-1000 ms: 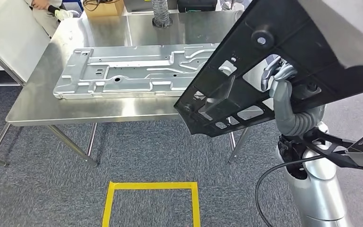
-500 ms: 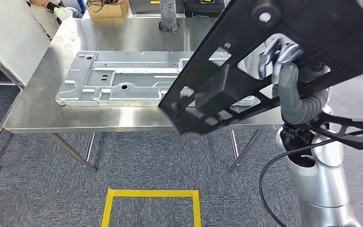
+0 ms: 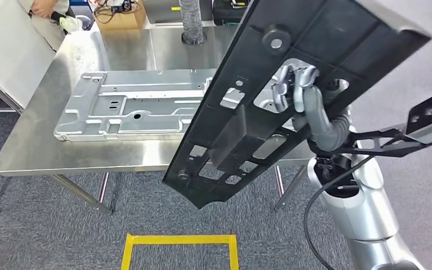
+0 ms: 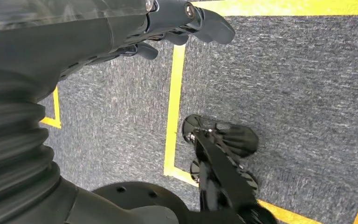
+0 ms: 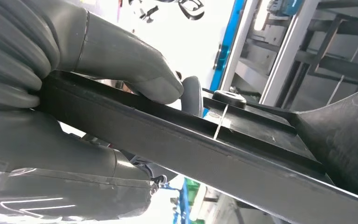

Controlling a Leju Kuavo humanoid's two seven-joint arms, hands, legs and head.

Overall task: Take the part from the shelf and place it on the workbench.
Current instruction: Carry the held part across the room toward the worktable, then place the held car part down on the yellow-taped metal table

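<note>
The part (image 3: 315, 45) is a long black plastic frame with cut-outs. It hangs tilted above the right end of the steel workbench (image 3: 90, 157), its low end past the front edge. My right hand (image 3: 304, 98) grips it from beneath, fingers showing through a cut-out. In the right wrist view the grey thumb (image 5: 135, 70) presses on the part's edge (image 5: 191, 140). My left hand (image 4: 177, 21) hangs over the carpet, fingers loosely apart and holding nothing.
A large silver stamped metal plate (image 3: 135, 107) lies across the bench's middle. A grey ribbed hose (image 3: 192, 22) and a cardboard box (image 3: 121, 14) stand at the back. A person (image 3: 48, 14) is at the far left corner. A yellow tape square (image 3: 180, 242) marks the floor.
The view has shifted a little. My right hand has swung the black part leftwards and steeper; its low end now sits lower, past the bench's front edge.
</note>
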